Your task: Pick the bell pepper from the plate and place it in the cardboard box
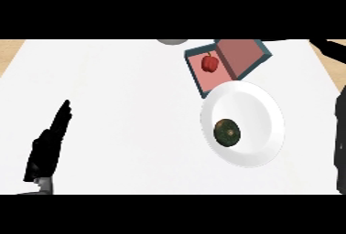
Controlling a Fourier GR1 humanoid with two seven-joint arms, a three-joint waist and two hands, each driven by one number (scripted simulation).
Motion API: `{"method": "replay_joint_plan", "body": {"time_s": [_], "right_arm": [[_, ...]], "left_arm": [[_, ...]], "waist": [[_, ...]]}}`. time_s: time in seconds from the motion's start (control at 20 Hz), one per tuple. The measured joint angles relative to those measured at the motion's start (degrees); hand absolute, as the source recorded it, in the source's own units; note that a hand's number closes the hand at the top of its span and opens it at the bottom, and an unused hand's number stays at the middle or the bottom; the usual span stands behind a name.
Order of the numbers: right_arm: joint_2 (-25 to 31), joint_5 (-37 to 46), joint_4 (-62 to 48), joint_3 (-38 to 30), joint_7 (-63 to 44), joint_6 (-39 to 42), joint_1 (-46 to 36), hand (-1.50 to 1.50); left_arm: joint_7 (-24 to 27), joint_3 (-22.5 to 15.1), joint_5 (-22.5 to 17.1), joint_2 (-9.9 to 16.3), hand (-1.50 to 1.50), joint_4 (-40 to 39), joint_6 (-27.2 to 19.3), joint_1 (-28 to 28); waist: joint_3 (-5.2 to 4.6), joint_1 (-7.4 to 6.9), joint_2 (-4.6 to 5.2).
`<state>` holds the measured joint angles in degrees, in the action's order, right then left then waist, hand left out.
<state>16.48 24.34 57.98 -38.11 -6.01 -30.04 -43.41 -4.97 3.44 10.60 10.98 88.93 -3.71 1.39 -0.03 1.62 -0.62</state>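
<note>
The pepper [210, 63], small and red, lies inside the box [226, 64] at about one o'clock on the tabletop [121, 91], in the left compartment against the pink floor; it is no longer on the plate [253, 107]. Judged from that, the placing looks done. The plate sits just below the box, its upper rim touching or overlapping the box's lower corner, and it carries a dark green round thing [228, 132] left of its middle.

The left hand [49, 146] rests at eight o'clock, fingers straight and together, pointing up toward twelve, holding nothing. The right hand [340, 137] shows only as a dark strip along the three o'clock edge; whether its fingers are spread or curled cannot be told.

The pepper would probably be light, with a smooth, waxy, rather slippery skin over a hollow body that gives a little; a hold across its widest part, fingers on one side and thumb on the other, would suit better than the stem.

For room: the box walls stand close around the pepper, and the open flap leans toward two o'clock. The whole left half of the tabletop is bare white. A grey round shape [173, 41] is cut by the far edge at twelve o'clock, near the box
</note>
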Motion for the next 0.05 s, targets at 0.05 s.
{"method": "replay_joint_plan", "body": {"time_s": [0.05], "right_arm": [[0.7, -1.1, 2.2, -0.2, -0.2, 1.8, 2.2, -1.5]], "left_arm": [[0.1, 0.2, -0.2, 0.2, 0.0, -0.1, 0.3, -0.1]], "waist": [[-0.01, -0.11, 0.05]]}}
